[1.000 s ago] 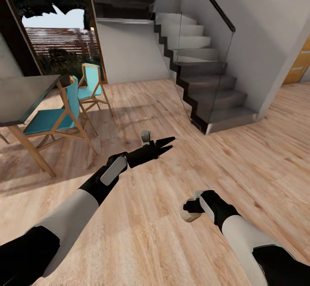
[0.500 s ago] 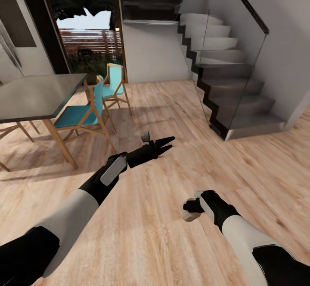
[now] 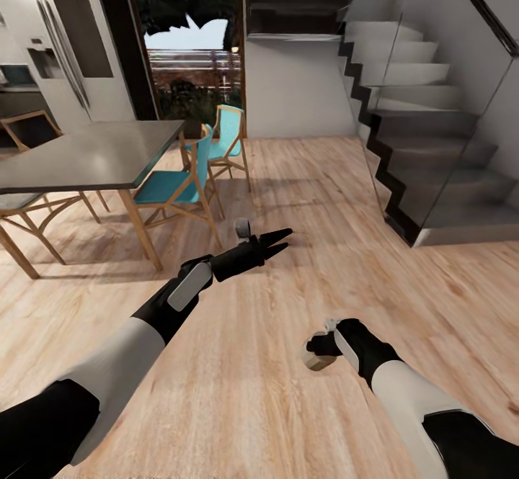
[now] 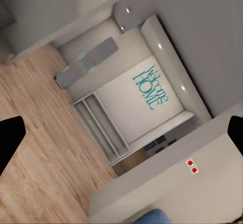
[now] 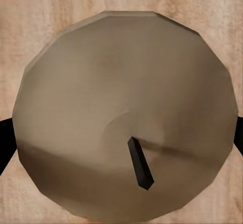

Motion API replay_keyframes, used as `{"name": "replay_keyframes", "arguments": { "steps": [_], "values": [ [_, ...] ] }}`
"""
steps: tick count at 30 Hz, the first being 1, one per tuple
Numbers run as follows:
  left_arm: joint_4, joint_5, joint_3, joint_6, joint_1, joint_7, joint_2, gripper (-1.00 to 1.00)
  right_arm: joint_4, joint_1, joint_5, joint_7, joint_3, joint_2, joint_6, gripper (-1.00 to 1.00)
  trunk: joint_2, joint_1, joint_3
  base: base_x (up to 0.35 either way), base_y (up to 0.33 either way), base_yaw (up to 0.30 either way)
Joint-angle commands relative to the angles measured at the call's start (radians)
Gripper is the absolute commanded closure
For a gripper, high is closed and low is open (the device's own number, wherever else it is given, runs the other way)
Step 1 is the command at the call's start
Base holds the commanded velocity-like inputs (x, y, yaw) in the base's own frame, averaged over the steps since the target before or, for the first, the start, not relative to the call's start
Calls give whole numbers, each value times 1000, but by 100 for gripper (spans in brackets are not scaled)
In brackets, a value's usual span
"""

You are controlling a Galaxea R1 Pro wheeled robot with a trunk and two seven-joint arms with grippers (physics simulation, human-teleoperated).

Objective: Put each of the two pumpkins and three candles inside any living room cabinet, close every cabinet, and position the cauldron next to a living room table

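Pale wood floor (image 3: 288,392) runs across the room toward a grey staircase (image 3: 432,162) with a glass side at about two o'clock and an open doorway (image 3: 191,54) at twelve; a grey-topped dining table (image 3: 86,155) with teal chairs (image 3: 176,184) stands at ten o'clock, which is not the low table the task names. The right claw (image 3: 315,353), low at about five o'clock, pinches a candle (image 5: 126,118); the right wrist view looks straight down on its round grey-beige top and short black wick, with a dark fingertip (image 5: 5,143) touching its edge at either side. The left claw (image 3: 282,240) reaches forward with nothing between its fingers; in the left wrist view they sit far out at the edges, so it is spread. The step in hand looks like carrying this candle to a cabinet, and neither cabinet, pumpkins nor cauldron are in sight; the next move calls for turning or driving until the long low unit appears, keeping the candle gripped. The chairs and table legs near ten o'clock and the stair foot at two are the things to steer clear of; the floor between is open.
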Motion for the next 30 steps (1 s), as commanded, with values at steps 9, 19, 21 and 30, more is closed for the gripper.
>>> {"name": "replay_keyframes", "arguments": {
  "steps": [9,19,21,30],
  "values": [
    [1,0,0,0,0,0,0,-100,0,0,-4,-1,0,0,0,100,0,0,0,0,0,287],
    [1,0,0,-1,0,0,-1,-100,13,0,0,-1,0,0,0,100,0,0,0,0,0,287],
    [1,0,0,0,0,0,0,-100,16,0,1,-1,0,0,0,100,0,0,0,0,0,287],
    [1,0,0,-2,0,0,-2,-100,19,0,1,-1,0,0,0,100,0,0,0,0,0,287]
  ]
}}
